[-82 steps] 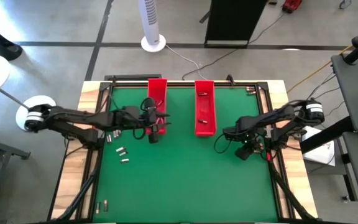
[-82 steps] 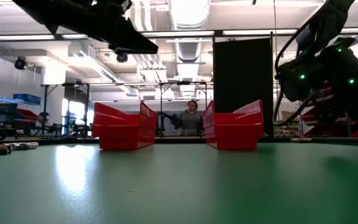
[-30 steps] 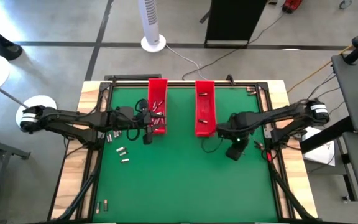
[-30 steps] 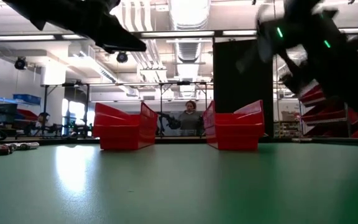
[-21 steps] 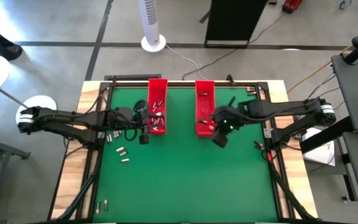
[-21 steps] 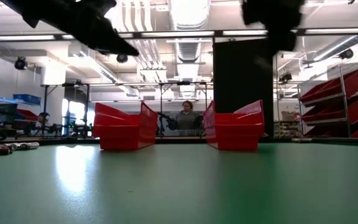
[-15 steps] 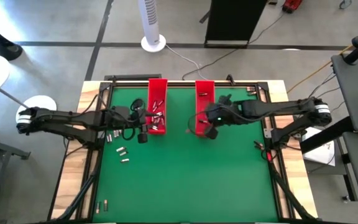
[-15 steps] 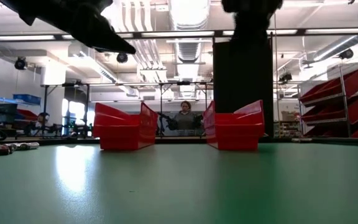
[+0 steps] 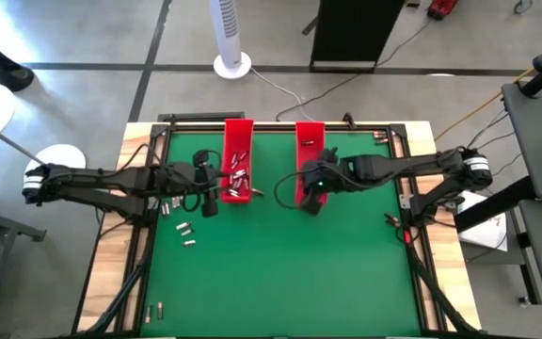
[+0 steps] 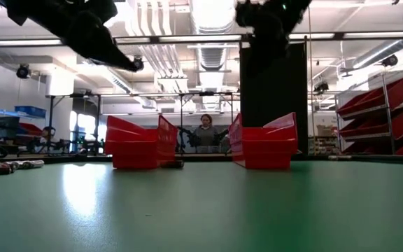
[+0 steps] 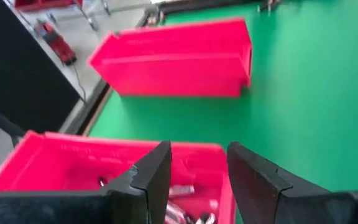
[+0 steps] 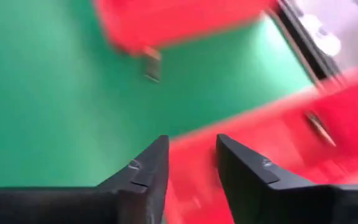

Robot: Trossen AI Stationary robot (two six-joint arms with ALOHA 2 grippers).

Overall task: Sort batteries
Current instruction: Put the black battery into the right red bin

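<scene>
Two long red trays lie at the table's far middle: the left tray (image 9: 238,158) holds several small silvery batteries (image 11: 182,208), and the right tray (image 9: 310,160) holds a few (image 12: 316,122). One battery (image 9: 255,193) lies on the green mat just right of the left tray's near end. It also shows as the battery (image 10: 175,164) in the low view and the battery (image 12: 151,65) in the right wrist view. More loose batteries (image 9: 179,217) lie on the mat at the left. My left gripper (image 9: 212,196) hangs open beside the left tray's near end. My right gripper (image 9: 310,200) hangs open over the right tray's near end.
Two more batteries (image 9: 153,309) lie near the table's front left corner. A black frame (image 9: 280,123) runs around the mat. Open green mat (image 9: 290,273) fills the near half of the table. A person (image 10: 207,133) stands in the room beyond the trays.
My right gripper has swung from the table's right side toward its left and now stands over the right tray's near end. My left gripper has drawn back a little toward the table's left edge. A battery now lies on the mat right of the left tray, where none showed before.
</scene>
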